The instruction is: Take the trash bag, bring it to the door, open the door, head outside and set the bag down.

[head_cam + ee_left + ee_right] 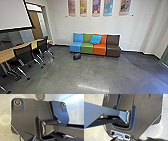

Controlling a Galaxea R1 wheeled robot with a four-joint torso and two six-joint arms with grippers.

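A small dark bag [77, 57] rests on the grey floor in the head view, just in front of the blue seat and well ahead of the robot. At the upper left of that view, a doorway [37, 22] opens in the wall behind the long table. Part of my left gripper [34, 138] appears low in the left wrist view, against the robot's own dark body. A dark tip of my right gripper [115, 139] shows beside the base in the right wrist view. How either gripper stands is unclear.
A row of coloured seats [87, 48] with a blue cushion [95, 39] lines the far wall. On the left are a long wooden table [23, 48] and black wheeled chairs [23, 53]. A greenish glass panel [164, 57] stands at the right edge.
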